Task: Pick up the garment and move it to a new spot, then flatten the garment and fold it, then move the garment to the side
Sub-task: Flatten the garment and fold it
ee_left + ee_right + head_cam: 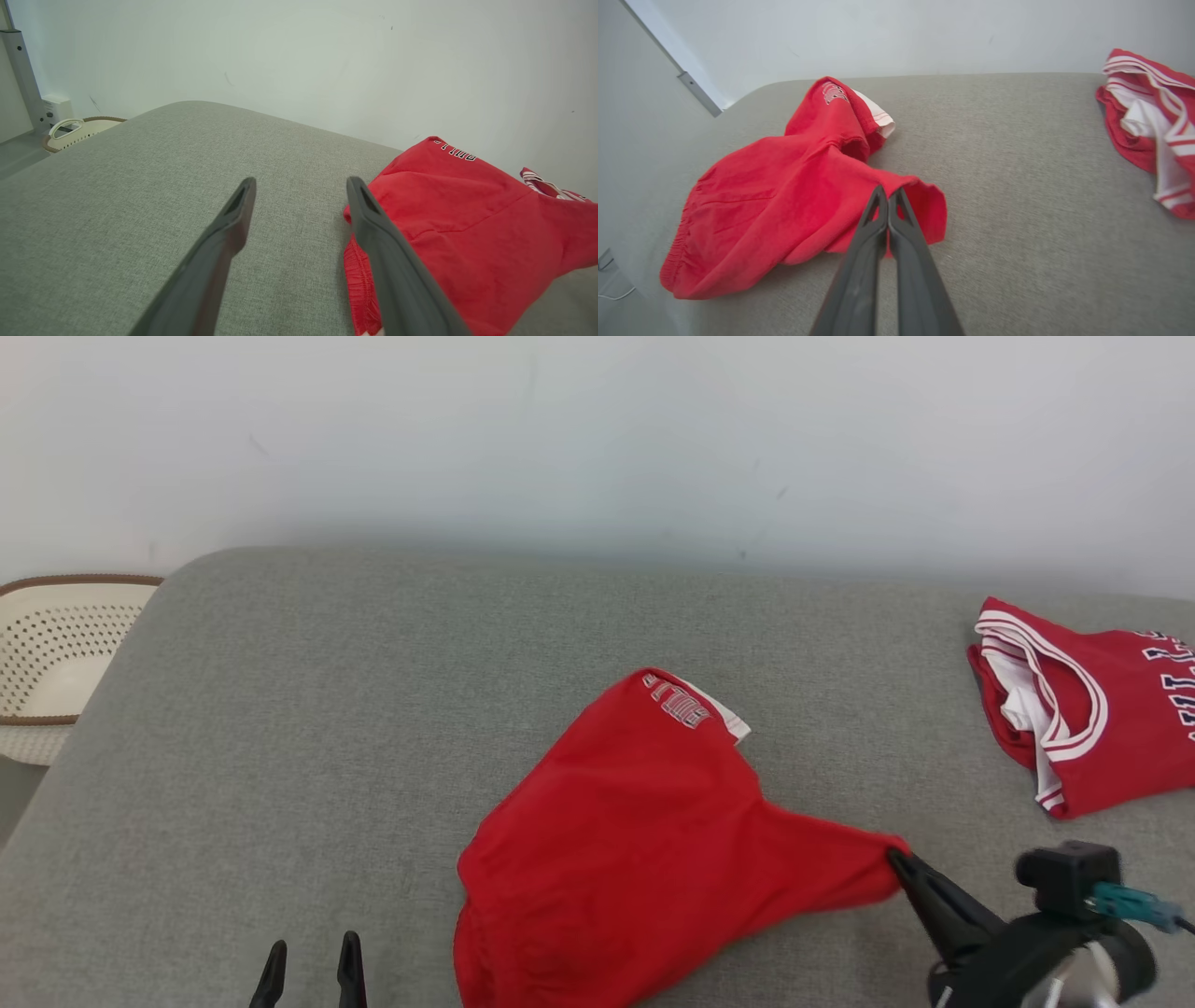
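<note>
At the grey cushion's (327, 728) near edge, left of its middle, the left gripper (313, 947) points across the fabric with its two dark fingers spread wide and nothing between them. At the cushion's near right, the right gripper (887, 193) has its fingers pinched together on a corner of the red shorts (635, 821), which stretches to a point there. The shorts lie crumpled on the cushion's middle, elastic waistband at the near edge, a lettered leg with a white hem farther back. A red and white jersey (1102, 728) sits on the cushion's far right. A perforated basket (56, 653) stands off its far left corner.
</note>
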